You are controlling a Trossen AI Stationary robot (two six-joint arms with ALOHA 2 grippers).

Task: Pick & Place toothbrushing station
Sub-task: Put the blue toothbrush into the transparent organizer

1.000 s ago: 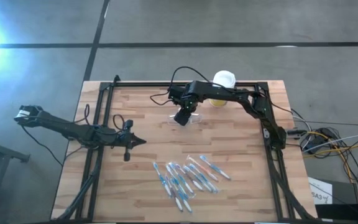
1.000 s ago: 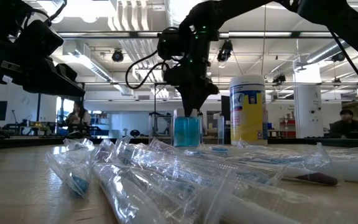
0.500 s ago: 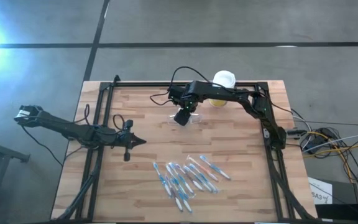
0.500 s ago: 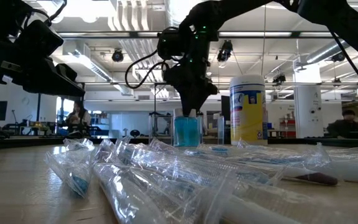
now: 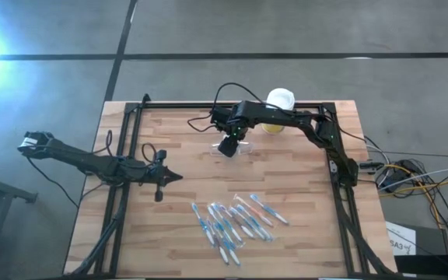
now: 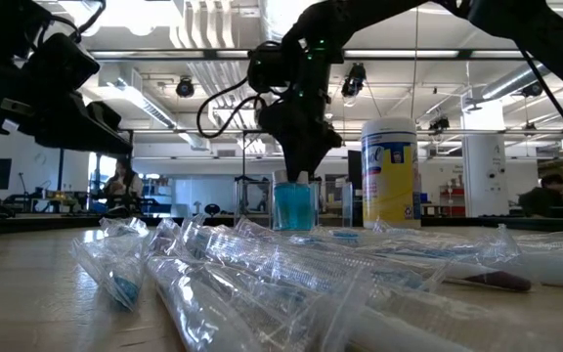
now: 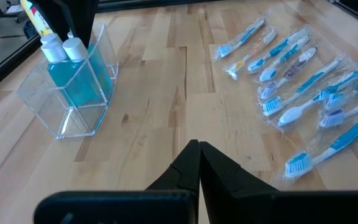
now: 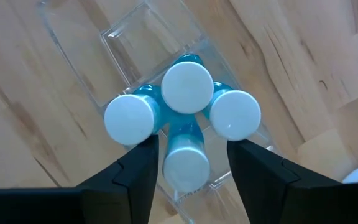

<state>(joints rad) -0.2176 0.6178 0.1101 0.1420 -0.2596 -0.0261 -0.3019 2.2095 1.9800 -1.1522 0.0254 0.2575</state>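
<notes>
Wooden slats make up the table (image 5: 177, 148) we work on, framed by dark rails, with a grey floor around it and a lit workshop hall behind it in the low view.

Our right gripper (image 8: 188, 163) hangs directly over the station (image 7: 73, 87), a clear plastic holder standing near the table's far edge. Its fingers (image 8: 135, 171) stand apart, one on each side of the lowest of four white-capped blue tubes (image 8: 187, 87) inside, and we see no contact with any cap. In the high view the same gripper (image 5: 227, 146) covers most of the station, and in the low view it (image 6: 301, 166) points down into the blue contents from above. The tubes fill one compartment; the compartment next to it holds nothing we can make out.

To the right of the station and a little behind it stands a yellow canister (image 6: 390, 176) with a white lid (image 5: 280, 99).

Nearer the table's front edge than the station, and well apart from it, lies a loose heap of wrapped toothbrushes (image 5: 236, 220), mostly blue and white.

Our left gripper (image 7: 197, 152) is closed on nothing and waits above the boards, well to the left of the station. In the high view it (image 5: 176, 177) is level with the space between the station and the toothbrushes.
</notes>
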